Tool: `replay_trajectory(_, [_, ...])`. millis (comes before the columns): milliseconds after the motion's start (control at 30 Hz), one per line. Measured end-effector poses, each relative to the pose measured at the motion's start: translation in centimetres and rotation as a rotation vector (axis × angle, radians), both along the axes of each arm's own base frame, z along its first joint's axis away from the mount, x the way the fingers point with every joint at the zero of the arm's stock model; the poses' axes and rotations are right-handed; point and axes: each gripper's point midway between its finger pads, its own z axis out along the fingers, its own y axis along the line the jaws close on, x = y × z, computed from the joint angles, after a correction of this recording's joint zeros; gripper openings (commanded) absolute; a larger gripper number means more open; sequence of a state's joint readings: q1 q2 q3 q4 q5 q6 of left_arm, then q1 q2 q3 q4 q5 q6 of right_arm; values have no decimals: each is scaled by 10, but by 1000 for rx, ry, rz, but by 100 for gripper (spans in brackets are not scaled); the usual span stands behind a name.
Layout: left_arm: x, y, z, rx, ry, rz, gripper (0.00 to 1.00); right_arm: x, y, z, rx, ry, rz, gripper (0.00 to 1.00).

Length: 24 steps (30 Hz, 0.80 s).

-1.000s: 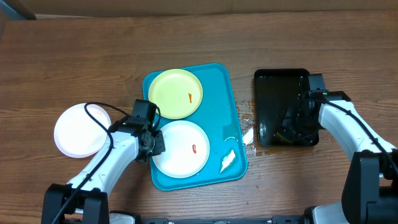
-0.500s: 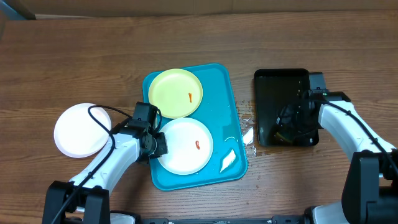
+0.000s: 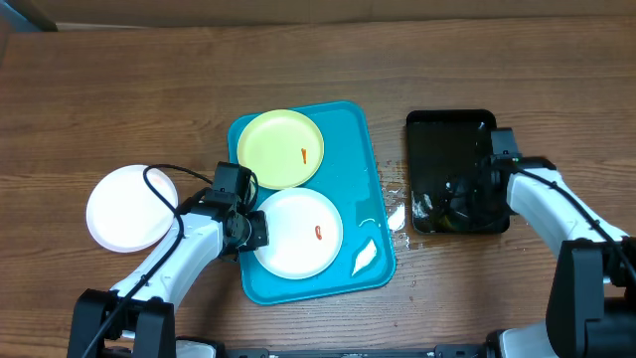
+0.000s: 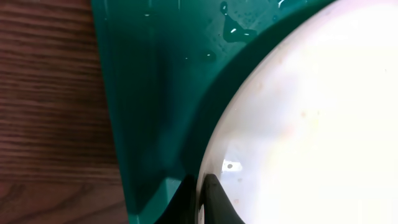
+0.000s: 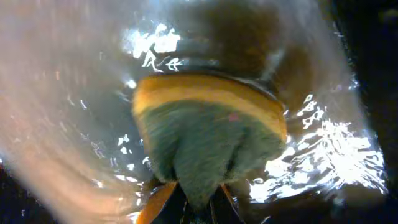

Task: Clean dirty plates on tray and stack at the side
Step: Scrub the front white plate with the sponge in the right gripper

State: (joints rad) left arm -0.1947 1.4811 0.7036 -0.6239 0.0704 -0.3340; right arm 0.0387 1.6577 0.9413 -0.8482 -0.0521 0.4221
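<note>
Two tools grip: left tool pinches a round white plate on the glossy turquoise tray; right tool clenches a fuzzy sponge.

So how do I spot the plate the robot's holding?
Find the blue tray. Two plates sit on it; pick the one nearer the robot, its edge pinched by the left gripper. It is the white plate with a red smear, while its neighbour is the yellow plate.
</note>
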Motion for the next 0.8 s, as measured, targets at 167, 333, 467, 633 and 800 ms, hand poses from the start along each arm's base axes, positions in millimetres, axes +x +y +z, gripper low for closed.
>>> replay_trajectory(167, [1,0,0,0,-3,-13,4,20,18,42,26,-56,99,4])
replay_trajectory(333, [3,-2,1,-9,-14,-23,4,35,68,86,140,-175,258,4])
replay_trajectory(467, [6,-5,1,-24,-25,-27,4,21,122,91,245,-175,380,4])
replay_trajectory(633, [6,-7,2,-33,-26,-29,4,1,201,101,334,-229,527,4])
replay_trajectory(800, [6,-7,2,-36,-26,-30,4,-26,267,104,359,-283,581,4])
